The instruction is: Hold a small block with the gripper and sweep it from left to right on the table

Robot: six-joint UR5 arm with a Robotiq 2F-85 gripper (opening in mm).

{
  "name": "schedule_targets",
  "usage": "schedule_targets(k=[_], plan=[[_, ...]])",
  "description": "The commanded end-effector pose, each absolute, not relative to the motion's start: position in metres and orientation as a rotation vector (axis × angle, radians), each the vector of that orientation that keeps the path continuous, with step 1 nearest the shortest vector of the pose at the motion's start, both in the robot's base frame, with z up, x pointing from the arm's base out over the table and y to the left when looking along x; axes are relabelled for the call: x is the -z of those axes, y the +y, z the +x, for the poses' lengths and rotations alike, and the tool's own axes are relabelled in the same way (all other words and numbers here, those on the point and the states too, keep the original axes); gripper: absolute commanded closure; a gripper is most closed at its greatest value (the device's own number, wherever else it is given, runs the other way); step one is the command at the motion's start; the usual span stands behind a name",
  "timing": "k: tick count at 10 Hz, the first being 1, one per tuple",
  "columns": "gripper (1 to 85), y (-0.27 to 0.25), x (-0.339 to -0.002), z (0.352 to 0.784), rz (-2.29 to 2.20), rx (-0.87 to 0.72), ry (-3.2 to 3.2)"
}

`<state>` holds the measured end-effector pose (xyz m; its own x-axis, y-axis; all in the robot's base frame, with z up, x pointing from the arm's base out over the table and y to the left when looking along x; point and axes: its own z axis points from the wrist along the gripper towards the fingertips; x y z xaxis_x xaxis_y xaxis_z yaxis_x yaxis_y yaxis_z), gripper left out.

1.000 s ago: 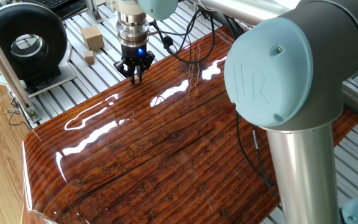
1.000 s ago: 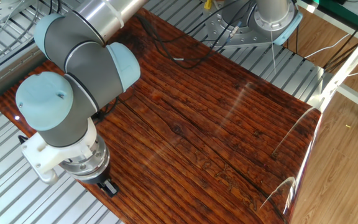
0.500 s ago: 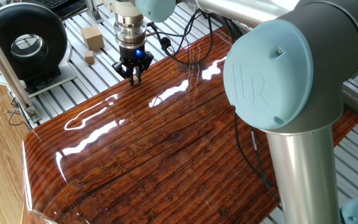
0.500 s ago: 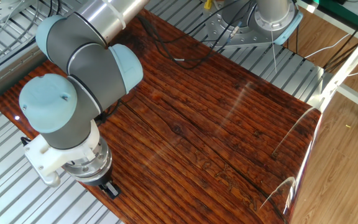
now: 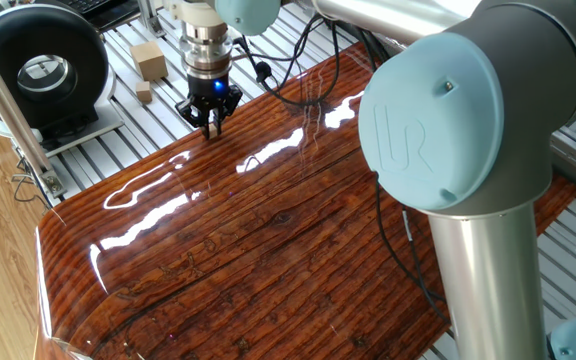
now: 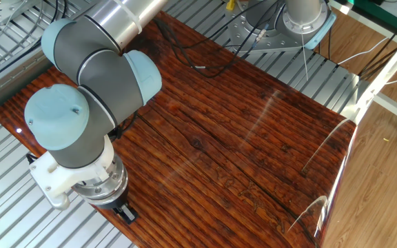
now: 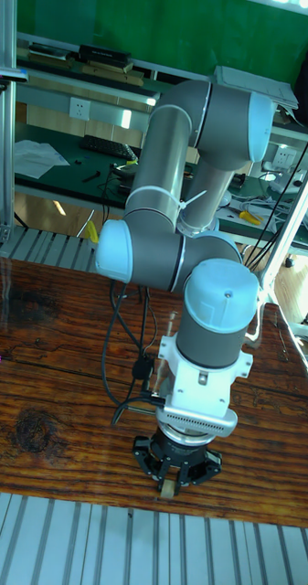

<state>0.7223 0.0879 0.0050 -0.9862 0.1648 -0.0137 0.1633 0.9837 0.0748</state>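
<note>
Gripper stands at the tabletop's far edge in one fixed view, its fingertips down at the board just inside the rim, where wood gives way to the grey slatted base. In the tall fixed view the gripper sits at the near edge of the tabletop, with only a thin strip of wood between the fingertips and the slats. The other fixed view shows the gripper at the same rim, mostly hidden under the wrist.

Fingers are drawn close together on the block, a small light-tan piece pinched between the tips and seen best in the tall fixed view. It is held upright at the board's surface; whether it touches the wood cannot be told. It looks roughly cubic, so no long axis can be made out, and its facing is too small to read.

Room for moving: the whole board lies open on the inward side of the gripper. Black cables trail across the corner near the arm's base. Off the board, on the slats, lie a bigger tan box and a smaller tan piece, both well apart from the gripper. A black round unit stands beyond them.
</note>
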Motion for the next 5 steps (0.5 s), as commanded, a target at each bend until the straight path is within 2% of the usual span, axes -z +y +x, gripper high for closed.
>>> schedule_targets(k=[1, 5], plan=[[84.7, 0.0961, -0.0029, 0.7244, 0.282, -0.13, 3.102], [84.7, 0.0987, -0.0087, 0.7224, 0.284, -0.137, 3.102]])
